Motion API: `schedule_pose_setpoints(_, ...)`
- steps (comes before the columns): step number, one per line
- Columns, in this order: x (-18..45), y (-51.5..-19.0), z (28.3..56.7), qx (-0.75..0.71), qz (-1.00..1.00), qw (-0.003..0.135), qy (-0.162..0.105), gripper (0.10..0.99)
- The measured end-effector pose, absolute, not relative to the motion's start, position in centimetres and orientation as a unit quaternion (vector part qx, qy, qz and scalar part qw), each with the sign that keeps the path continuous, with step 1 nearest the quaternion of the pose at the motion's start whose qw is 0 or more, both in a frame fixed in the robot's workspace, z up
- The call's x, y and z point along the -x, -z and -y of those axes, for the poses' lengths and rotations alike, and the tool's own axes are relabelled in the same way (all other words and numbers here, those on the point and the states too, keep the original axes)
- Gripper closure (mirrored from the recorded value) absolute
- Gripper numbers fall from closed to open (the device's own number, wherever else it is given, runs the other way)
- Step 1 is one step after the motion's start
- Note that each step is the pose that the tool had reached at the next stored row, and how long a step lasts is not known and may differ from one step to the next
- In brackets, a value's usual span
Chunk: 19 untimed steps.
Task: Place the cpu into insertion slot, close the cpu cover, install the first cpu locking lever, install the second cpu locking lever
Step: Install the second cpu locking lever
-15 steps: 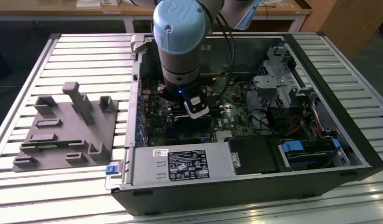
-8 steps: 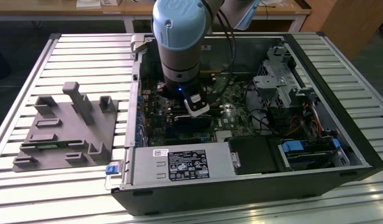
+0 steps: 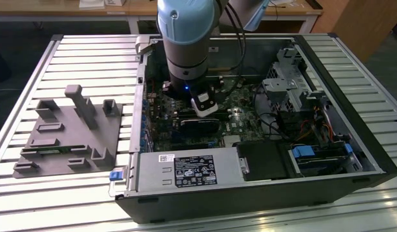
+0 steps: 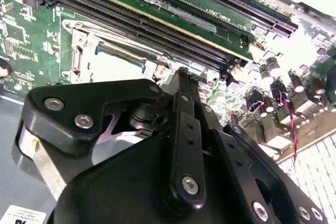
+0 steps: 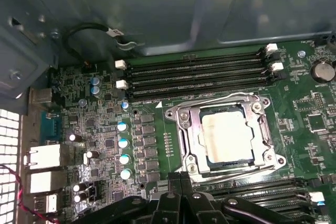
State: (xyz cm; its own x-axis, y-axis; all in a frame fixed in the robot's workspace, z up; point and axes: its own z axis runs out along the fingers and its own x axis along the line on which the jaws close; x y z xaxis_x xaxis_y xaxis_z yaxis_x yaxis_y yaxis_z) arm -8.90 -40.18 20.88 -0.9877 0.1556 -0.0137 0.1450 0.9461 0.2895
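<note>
On the slatted bench [image 3: 76,58], at the exterior view's left, a grey fixture block [image 3: 66,133] is seen; to its right the open computer case [image 3: 263,193] is laid. In the first wrist view, the cpu [image 5: 227,136] is seated in the insertion slot [image 5: 185,145], framed by the cpu cover [image 5: 261,124]. The claw [image 5: 181,178] is held just beside the socket, its fingers [image 4: 184,108] brought together, clamped on nothing.
</note>
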Motion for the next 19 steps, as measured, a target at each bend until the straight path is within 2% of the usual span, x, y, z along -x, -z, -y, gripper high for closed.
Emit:
schedule_pose_setpoints(4, 8.9, -20.9, 40.2, -0.076, -0.987, 0.018, -0.142, 0.980)
schedule_pose_setpoints(9, 8.3, -20.9, 40.1, -0.078, -0.989, 0.020, -0.120, 0.980)
schedule_pose_setpoints(19, 5.4, -20.9, 39.8, -0.079, -0.990, 0.020, -0.115, 0.980)
